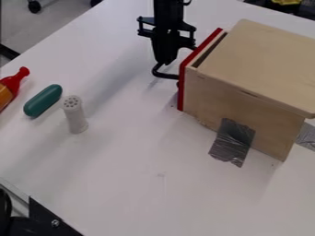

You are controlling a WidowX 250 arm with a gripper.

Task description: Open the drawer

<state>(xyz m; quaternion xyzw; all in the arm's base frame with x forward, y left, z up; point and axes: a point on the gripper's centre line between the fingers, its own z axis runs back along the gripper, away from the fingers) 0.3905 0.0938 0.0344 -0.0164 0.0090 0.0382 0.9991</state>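
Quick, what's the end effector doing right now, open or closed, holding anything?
End effector: at the black handle; nearly closed; gripping it or not, can't be told.

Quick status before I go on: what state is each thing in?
Drawer: slightly open, dark gap behind its front
Hand: lowered at the drawer front
Tape: stuck to box and table
White shaker: upright
Green toy: lying down

Smooth pale wooden box, crinkled silvery tape
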